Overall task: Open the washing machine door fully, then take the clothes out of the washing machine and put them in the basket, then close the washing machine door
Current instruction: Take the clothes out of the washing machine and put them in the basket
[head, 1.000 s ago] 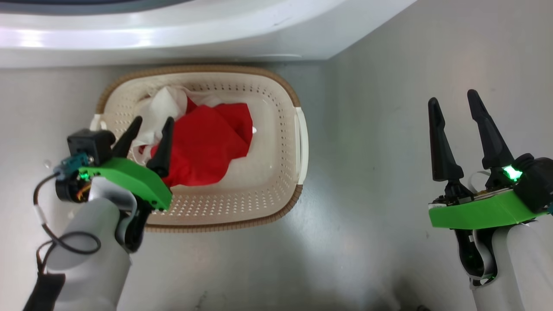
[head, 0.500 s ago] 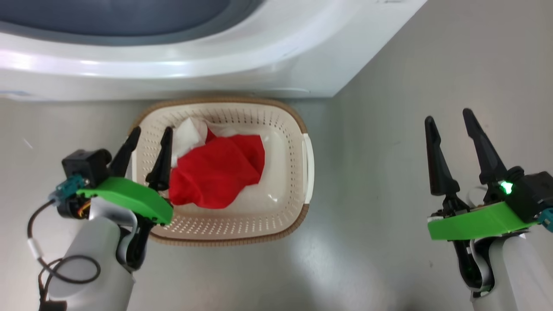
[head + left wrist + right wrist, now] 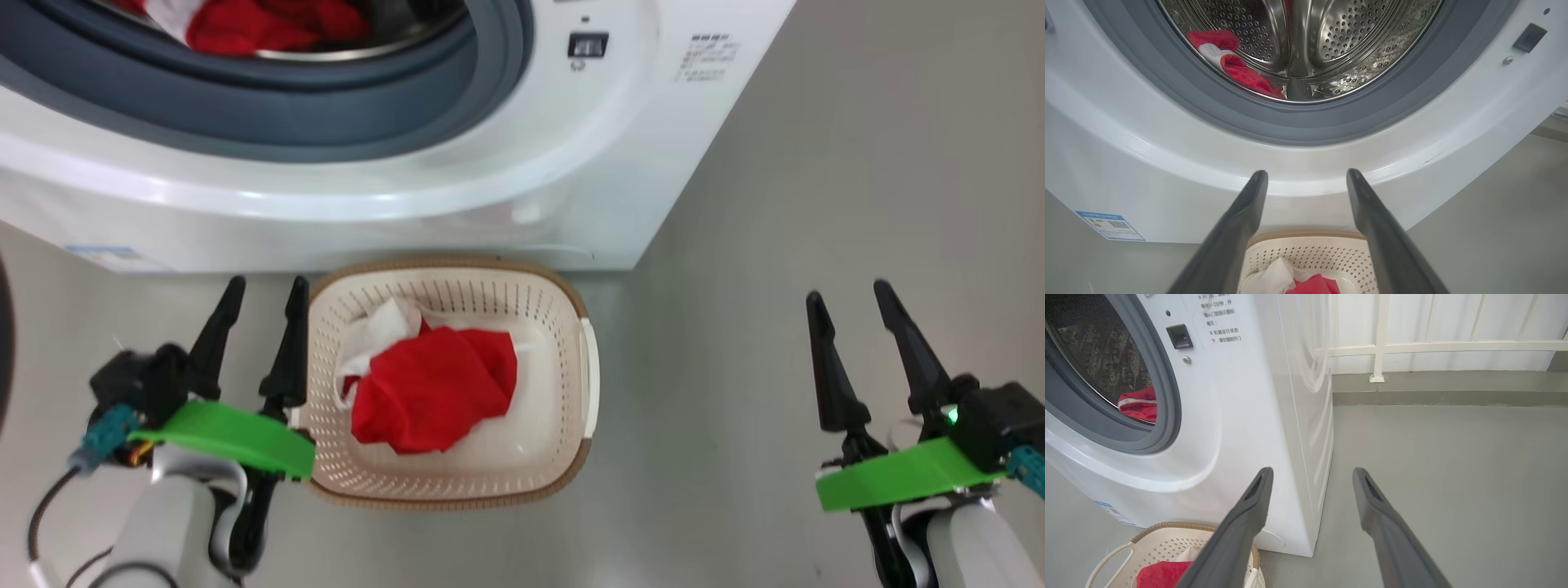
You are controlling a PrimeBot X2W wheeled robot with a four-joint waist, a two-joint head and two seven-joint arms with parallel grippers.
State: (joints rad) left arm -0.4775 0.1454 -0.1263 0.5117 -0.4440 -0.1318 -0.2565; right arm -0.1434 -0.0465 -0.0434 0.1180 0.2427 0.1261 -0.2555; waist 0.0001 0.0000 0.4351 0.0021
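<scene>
Washing machine [image 3: 522, 188]: white front-loader across the top of the head view, standing on a grey floor [image 3: 775, 204].
Mouth of the machine: round, uncovered, ringed by a grey rubber gasket [image 3: 326, 122], with the perforated steel drum [image 3: 1331, 36] visible behind it.
Clothes in the drum [image 3: 1237, 67]: red fabric with white trim, lying low at the front, just behind the gasket.
Basket [image 3: 457, 490]: cream perforated plastic with a brown woven-look rim, on the floor touching or just in front of the machine's base.
Clothes in the basket [image 3: 437, 388]: crumpled red fabric with a white part at its upper left, resting on the basket bottom.
Left gripper [image 3: 269, 282]: above the floor just beside the basket's left rim, fingers spread apart, holding nothing, pointing at the machine.
Right gripper [image 3: 847, 292]: well apart from the basket, over bare floor off the machine's right corner, fingers spread apart, empty.
Blue label sticker [image 3: 1109, 225]: low on the machine's front, left side; small coloured bars and a QR-style square, print too small to read.
Printed notice [image 3: 1218, 318]: small dark Chinese text beside the mouth; last line looks like 请勿强制开门, the rest hard to make out.
Latch socket [image 3: 1179, 336]: small black rectangle left of the notice, with a silver screw [image 3: 1186, 359] just beneath.
Background: white railing [image 3: 1380, 347] behind the machine in the right wrist view.
</scene>
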